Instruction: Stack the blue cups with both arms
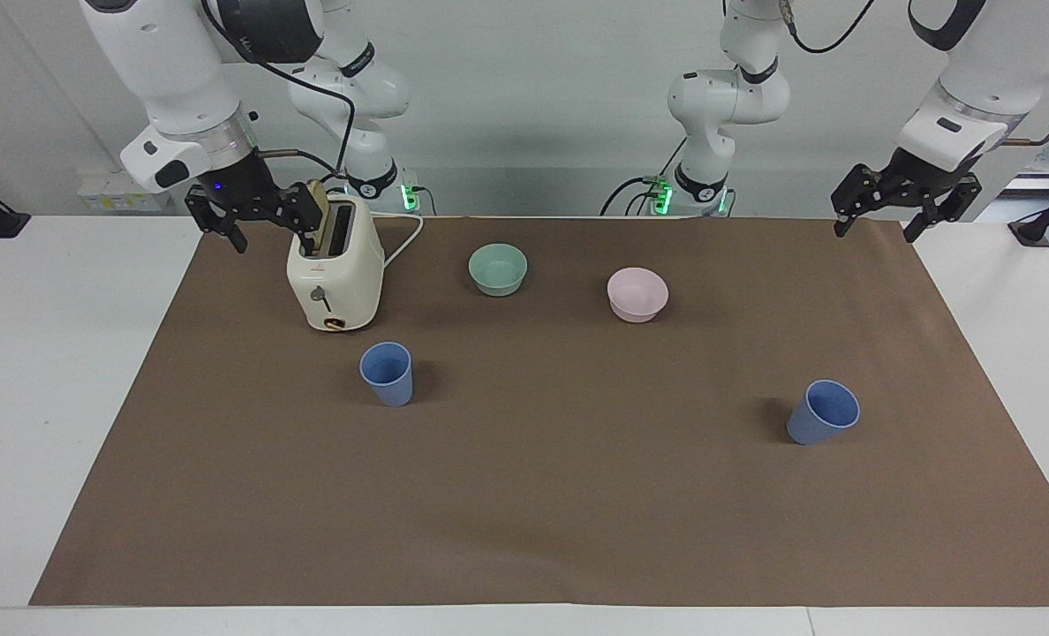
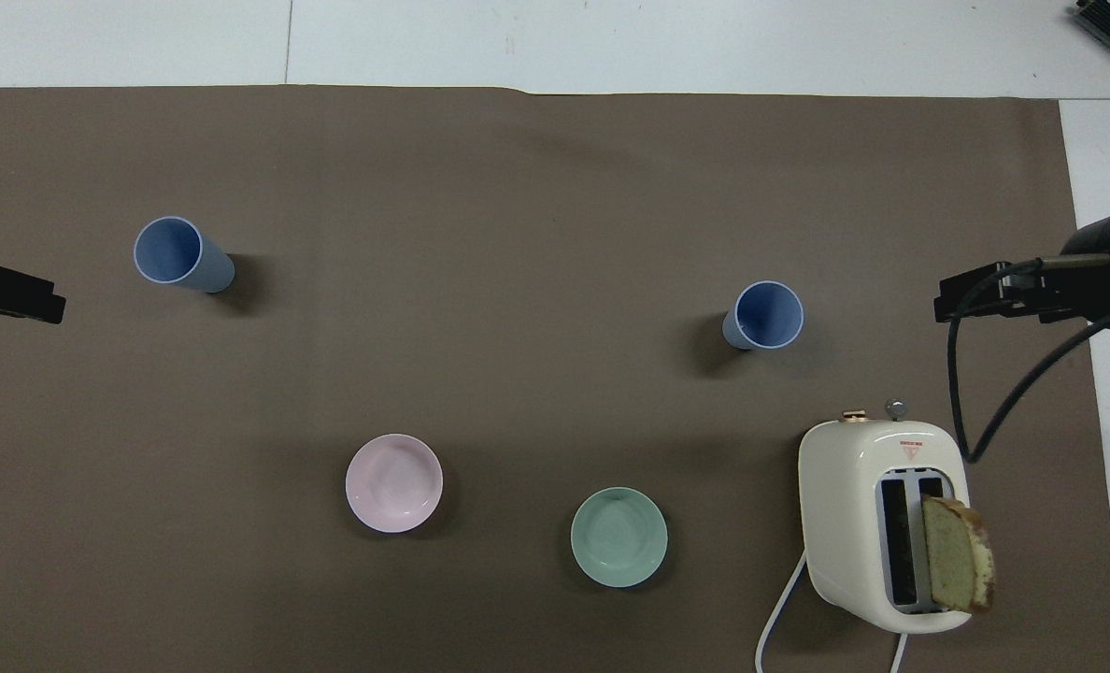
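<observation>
Two blue cups stand upright on the brown mat, well apart. One blue cup is toward the right arm's end, just farther from the robots than the toaster. The other blue cup is toward the left arm's end. My right gripper hangs open and empty in the air beside the toaster's top. My left gripper hangs open and empty over the mat's edge at its own end. Neither gripper touches a cup.
A cream toaster with a bread slice in one slot stands near the right arm. A mint-green bowl and a pink bowl sit nearer to the robots than the cups.
</observation>
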You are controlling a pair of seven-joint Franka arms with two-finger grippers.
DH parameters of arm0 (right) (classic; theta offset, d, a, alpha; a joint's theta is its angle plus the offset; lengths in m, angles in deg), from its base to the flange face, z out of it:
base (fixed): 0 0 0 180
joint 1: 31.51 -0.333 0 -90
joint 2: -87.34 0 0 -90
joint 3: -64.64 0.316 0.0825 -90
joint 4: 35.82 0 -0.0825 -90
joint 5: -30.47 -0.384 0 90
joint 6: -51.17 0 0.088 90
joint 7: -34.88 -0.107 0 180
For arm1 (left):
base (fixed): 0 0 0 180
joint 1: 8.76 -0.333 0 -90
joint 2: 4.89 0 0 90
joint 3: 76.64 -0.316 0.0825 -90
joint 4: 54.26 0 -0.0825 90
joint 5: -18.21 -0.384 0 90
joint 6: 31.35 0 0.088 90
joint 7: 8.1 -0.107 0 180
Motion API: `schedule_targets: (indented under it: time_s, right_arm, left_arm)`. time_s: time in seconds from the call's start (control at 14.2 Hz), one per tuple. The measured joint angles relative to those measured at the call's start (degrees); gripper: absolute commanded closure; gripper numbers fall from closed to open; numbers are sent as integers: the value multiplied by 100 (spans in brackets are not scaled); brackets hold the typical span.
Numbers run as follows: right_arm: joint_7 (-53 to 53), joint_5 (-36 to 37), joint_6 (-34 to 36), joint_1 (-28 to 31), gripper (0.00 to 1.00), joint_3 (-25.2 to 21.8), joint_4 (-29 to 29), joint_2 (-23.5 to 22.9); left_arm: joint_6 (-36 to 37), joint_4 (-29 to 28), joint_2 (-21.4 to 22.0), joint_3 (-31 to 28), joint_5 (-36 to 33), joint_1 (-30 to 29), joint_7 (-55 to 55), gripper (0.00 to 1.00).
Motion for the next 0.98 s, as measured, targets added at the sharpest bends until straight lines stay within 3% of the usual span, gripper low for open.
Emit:
schedule_targets:
  time_s: [0.98]
  right_arm:
    - [116,1,-56,2,0,-6,0,0]
  left_arm:
    - [-138,-23,1,-10,0,-154,20,0]
